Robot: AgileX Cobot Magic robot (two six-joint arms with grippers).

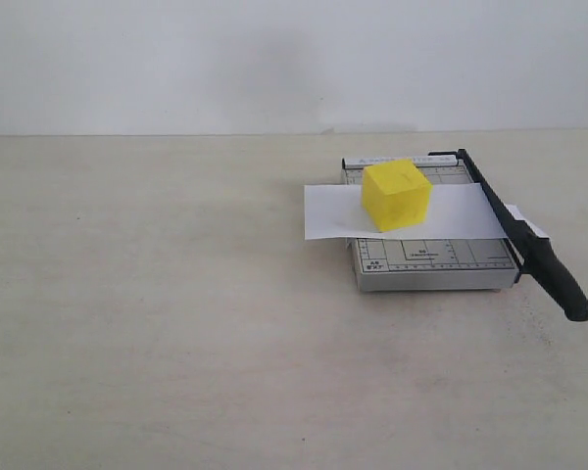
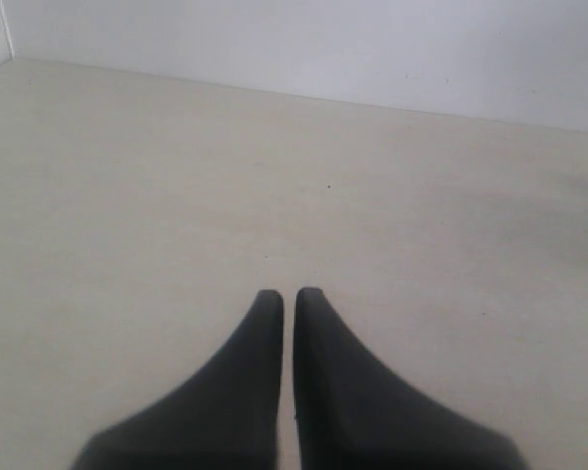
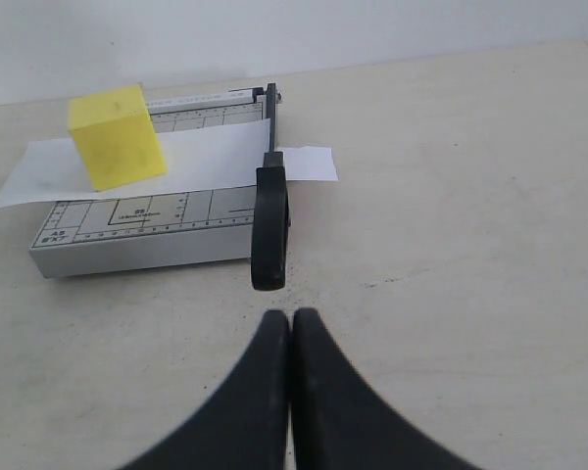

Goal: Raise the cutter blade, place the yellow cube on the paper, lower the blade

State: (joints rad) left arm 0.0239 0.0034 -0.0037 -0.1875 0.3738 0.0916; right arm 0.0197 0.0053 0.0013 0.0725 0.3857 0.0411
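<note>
Looks finished. Spot yellow cube (image 1: 397, 194) sitting on paper (image 1: 323, 211), right of centre, across grey base (image 1: 431, 266); see cutter blade (image 1: 518, 235) lowered flat. Find left gripper (image 2: 288, 299), right gripper (image 3: 291, 318) pinched together, empty. Nothing left, seemingly.

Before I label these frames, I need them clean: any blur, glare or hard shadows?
Exterior view: soft even light, only a faint shadow on the wall behind the cutter, no glare on the cube. Left wrist view: left gripper blurs toward the frame edge. Right wrist view: right gripper equally soft, cube and paper sharp.
</note>
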